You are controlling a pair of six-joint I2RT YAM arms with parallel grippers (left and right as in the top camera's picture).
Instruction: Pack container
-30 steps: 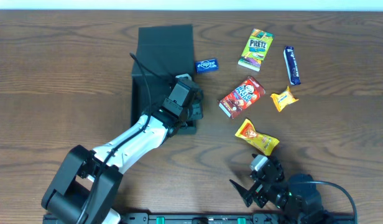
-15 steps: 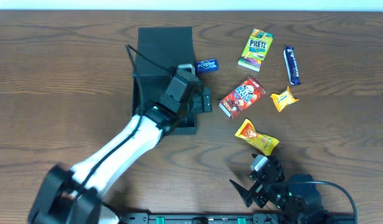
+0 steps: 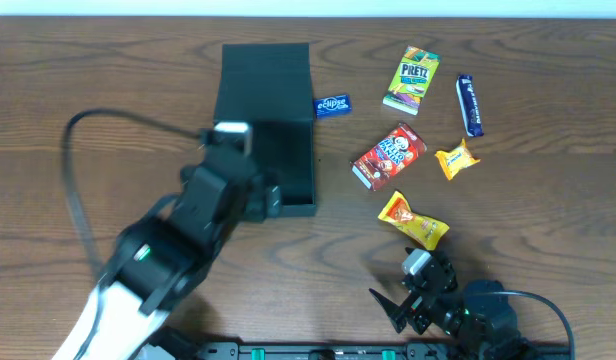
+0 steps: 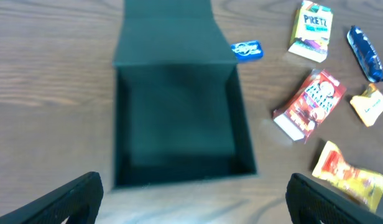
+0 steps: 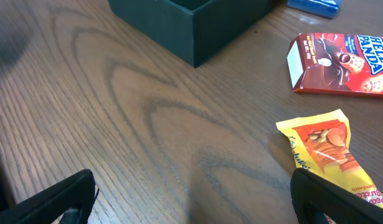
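The container (image 3: 278, 160) is a dark box standing open on the table, its flap lid (image 3: 266, 68) laid back at the far side. In the left wrist view the container (image 4: 179, 124) shows only a dark bare inside. My left gripper (image 3: 240, 185) hovers open over its near left edge, and its fingertips (image 4: 73, 196) frame bare table in front of the box. My right gripper (image 3: 408, 290) rests open near the front edge. It holds nothing, and a yellow snack packet (image 5: 325, 149) lies just by its right finger.
Snacks lie right of the container: a blue Eclipse pack (image 3: 331, 105) against its lid, a Pretz box (image 3: 412, 80), a blue bar (image 3: 470, 104), a red Hello Panda box (image 3: 389, 155), a small orange packet (image 3: 455, 158) and the yellow packet (image 3: 413, 221).
My left gripper has opened and drawn back from the container's right front part toward the lower left, rising as it went. The right arm has not moved.
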